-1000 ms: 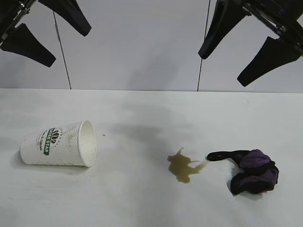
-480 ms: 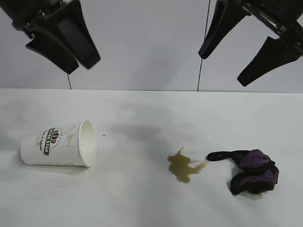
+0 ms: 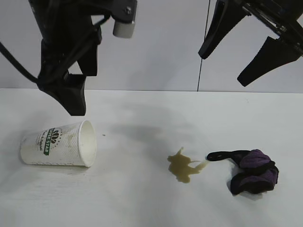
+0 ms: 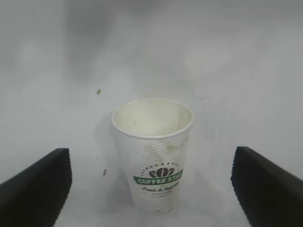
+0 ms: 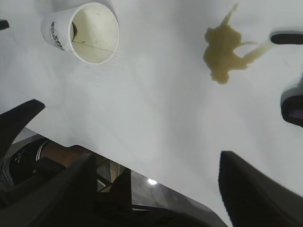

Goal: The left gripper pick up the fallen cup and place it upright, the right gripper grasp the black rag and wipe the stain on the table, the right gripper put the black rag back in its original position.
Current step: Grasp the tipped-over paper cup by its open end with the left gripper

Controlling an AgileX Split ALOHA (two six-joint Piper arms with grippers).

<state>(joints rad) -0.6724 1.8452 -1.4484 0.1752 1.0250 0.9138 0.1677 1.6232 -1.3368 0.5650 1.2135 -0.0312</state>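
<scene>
Exterior view: left pincer [image 4: 151, 184] spread wide, holding nothing, above the fallen cup [image 3: 59, 144].
Cup lies on its side at counter [image 3: 142, 208] left, mouth toward the stain [image 3: 183, 168]; black rag [image 3: 253, 172] at far right, beyond the stain. Right pincer [image 3: 246, 49] hangs high, open, empty. Risk: round cup rolls or crushes if the squeeze lands off-centre.

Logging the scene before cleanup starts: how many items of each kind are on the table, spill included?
paper cup, lying on its side: 1
black rag: 1
stain: 1
Total: 3, all on the table
</scene>
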